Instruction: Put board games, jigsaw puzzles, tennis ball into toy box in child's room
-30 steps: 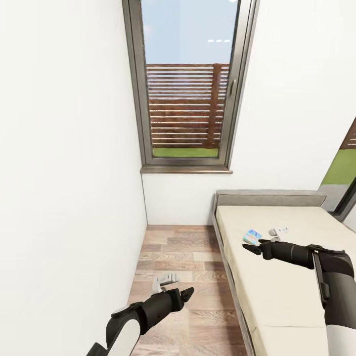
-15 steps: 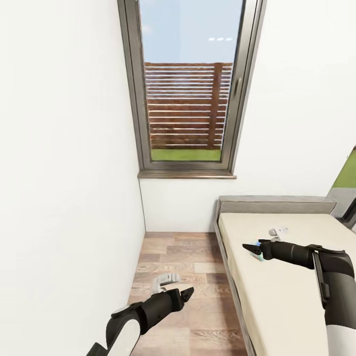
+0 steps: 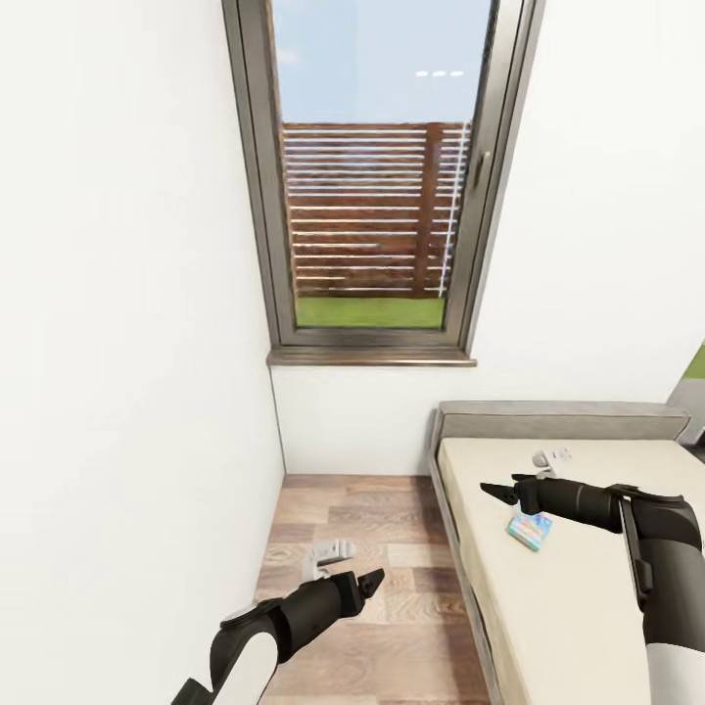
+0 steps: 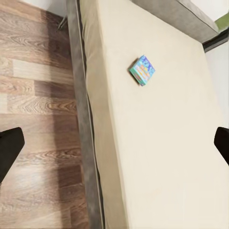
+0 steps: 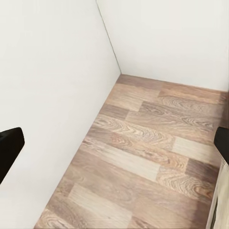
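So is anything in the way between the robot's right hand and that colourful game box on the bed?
Nothing visible is. The board game lies flat and alone on the bare bed, just below the right gripper, whose jaws are open and empty.

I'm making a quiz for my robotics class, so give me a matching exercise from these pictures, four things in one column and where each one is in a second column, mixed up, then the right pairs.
Things:
1. board game
2. left end effector
3. right end effector
4. window

Places:
A. over the wood floor, beside the bed
B. in the far wall, above the floor strip
C. lying flat on the mattress
D. over the bed, near the game box

Pairs: 1-C, 2-A, 3-D, 4-B
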### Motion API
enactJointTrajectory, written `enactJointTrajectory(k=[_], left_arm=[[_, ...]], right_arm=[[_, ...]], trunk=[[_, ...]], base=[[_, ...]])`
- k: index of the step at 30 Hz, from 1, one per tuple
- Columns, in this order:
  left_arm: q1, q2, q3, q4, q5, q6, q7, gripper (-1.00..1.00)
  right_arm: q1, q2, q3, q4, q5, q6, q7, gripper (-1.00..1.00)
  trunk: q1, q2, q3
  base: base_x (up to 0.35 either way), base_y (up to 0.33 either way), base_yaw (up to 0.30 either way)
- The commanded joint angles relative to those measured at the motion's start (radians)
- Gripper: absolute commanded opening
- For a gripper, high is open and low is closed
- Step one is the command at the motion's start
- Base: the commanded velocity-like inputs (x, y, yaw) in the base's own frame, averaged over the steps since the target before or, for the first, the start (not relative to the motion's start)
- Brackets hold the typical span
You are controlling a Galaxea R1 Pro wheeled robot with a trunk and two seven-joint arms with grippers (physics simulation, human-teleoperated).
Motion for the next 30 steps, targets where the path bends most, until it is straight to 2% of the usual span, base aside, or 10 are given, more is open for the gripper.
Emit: enactJointTrajectory(k=[1,30], left_arm=[[-0.001,0.0,0.0,-0.001,0.011,0.003,0.009,1.0],[-0.001,0.0,-0.001,-0.001,0.011,0.002,0.009,1.0]], right_arm=[[-0.001,0.0,-0.001,-0.001,0.008,0.006,0.009,1.0],[-0.001,-0.002,-0.002,-0.001,0.008,0.006,0.009,1.0]], trunk=[[0.001,-0.002,-0.002],[0.001,-0.002,-0.002]], base=[[0.335,0.0,0.0],[0.335,0.0,0.0]])
